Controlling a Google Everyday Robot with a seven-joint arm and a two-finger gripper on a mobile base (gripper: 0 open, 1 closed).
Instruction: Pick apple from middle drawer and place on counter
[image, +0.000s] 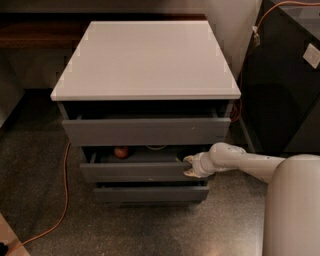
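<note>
Hand (189, 166), grip impossible to tell, sits at the middle drawer (135, 171) front's right end; small dark-red apple (121, 151) lies inside

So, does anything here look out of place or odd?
Nothing looks spilled or broken. The one oddity is an apple lying in the part-open middle drawer, near its left end. The gripper is at that drawer front's right end. An orange cable trails loose across the floor.

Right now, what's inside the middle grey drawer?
In the middle grey drawer, a small red apple lies left; a pale curved rim, maybe a bowl, shows beside it. The upper grey drawer covers the rest. The gripper is at the middle drawer's right front end.
</note>
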